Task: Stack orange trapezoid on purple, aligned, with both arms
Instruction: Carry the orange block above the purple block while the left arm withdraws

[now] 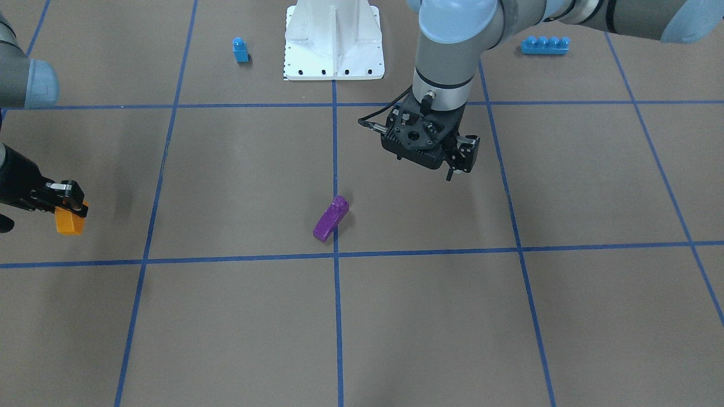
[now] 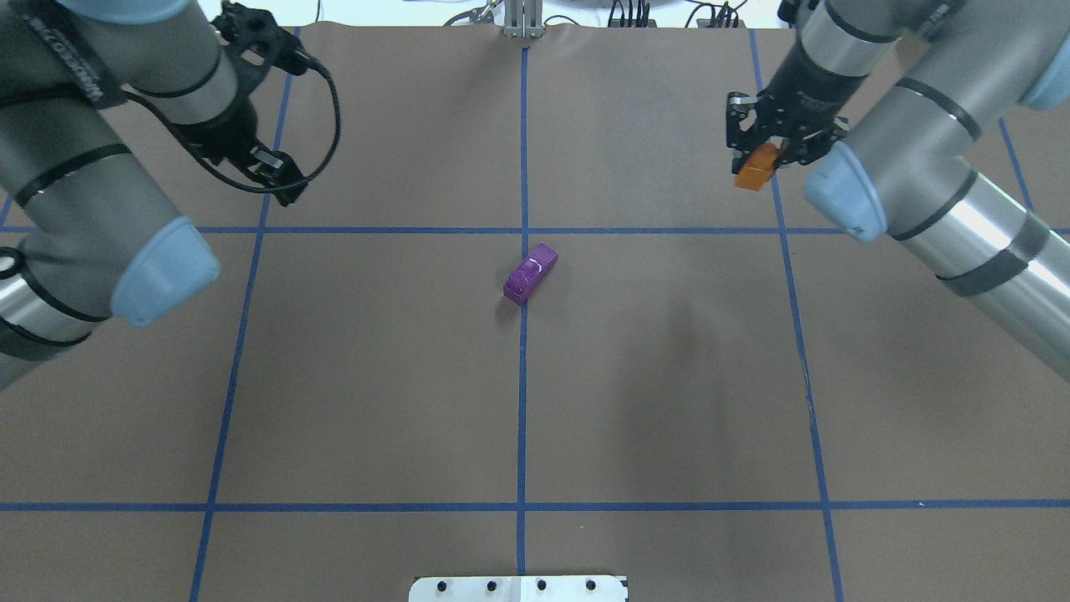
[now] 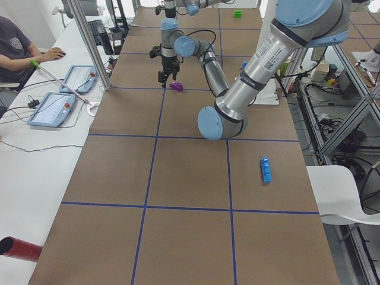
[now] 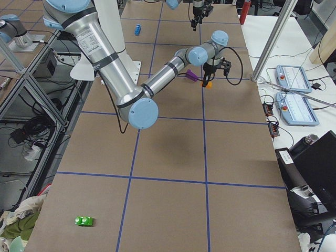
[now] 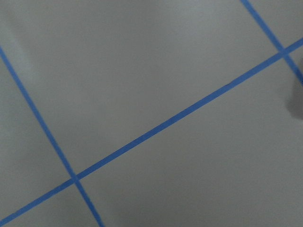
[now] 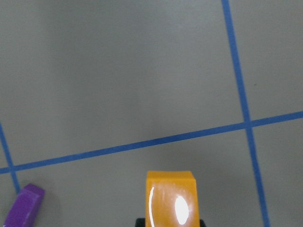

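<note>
Pose: both aloft | right fingers clamp orange trapezoid | left fingers: empty

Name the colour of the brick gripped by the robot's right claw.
Orange. The orange trapezoid brick shows best in the right wrist-mounted view.

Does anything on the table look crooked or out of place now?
The purple brick lies slanted across the middle blue tape line, not parallel to it. The orange brick is held in the right hand. Nothing looks spilled or broken.
</note>
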